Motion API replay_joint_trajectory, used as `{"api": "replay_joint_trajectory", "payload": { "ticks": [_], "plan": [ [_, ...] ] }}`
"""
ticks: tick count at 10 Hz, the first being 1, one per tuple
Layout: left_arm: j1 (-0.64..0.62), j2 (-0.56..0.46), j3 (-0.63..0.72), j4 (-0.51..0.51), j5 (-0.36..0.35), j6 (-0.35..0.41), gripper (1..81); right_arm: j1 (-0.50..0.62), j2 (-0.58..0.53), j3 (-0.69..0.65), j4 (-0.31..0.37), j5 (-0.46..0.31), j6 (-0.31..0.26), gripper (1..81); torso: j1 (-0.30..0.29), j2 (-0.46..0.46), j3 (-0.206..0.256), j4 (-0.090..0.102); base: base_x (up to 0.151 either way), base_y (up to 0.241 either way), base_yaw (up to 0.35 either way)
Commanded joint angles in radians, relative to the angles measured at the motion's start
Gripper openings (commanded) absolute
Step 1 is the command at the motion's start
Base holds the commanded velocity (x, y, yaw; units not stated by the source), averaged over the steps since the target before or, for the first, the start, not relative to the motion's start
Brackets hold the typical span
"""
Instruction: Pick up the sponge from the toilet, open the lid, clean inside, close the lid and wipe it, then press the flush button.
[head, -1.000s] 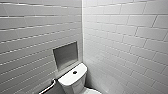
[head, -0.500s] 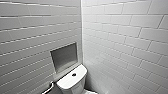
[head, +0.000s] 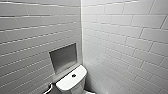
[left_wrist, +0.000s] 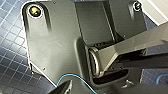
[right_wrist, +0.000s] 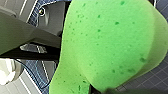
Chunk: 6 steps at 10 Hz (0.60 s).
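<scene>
Pale tiled walls (head: 125, 37) meeting at a corner are seen in the head view. The toilet (head: 71, 82) is set against the left-hand wall, below a recessed niche (head: 63, 57). Its bowl and lid are cut off, so the lid's position cannot be told. In the right wrist view the sponge (right_wrist: 107, 47) is seen close up above the dark tiled floor (right_wrist: 152, 80), and is judged to be grasped by the right tool (right_wrist: 105, 90). The left tool is open and empty. Pickup is thus judged done. Opening, cleaning, closing, wiping and pressing the flush button (head: 73, 75), seen on the tank top, are judged left.
</scene>
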Motion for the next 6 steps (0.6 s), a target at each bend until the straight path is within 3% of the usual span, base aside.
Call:
{"api": "replay_joint_trajectory", "payload": {
  "ticks": [1,3,6],
  "plan": [
    [-0.031,-0.006,0.018,-0.006,0.047,-0.002,81.1,0.018,-0.023,0.026,0.013,-0.071,-0.003,1.0,0.0,0.0,0.0,0.0,0.0,0.0,0.0],
    [-0.037,-0.047,0.073,-0.007,-0.002,-0.004,81.1,0.02,-0.063,0.089,0.015,-0.068,0.003,1.0,0.0,0.0,0.0,0.0,0.0,0.0,0.0],
    [-0.076,-0.185,0.298,-0.032,-0.001,-0.005,81.1,0.009,-0.18,0.266,0.015,-0.016,0.003,1.0,0.0,0.0,0.0,0.0,0.0,0.0,0.0]
  ]
}}
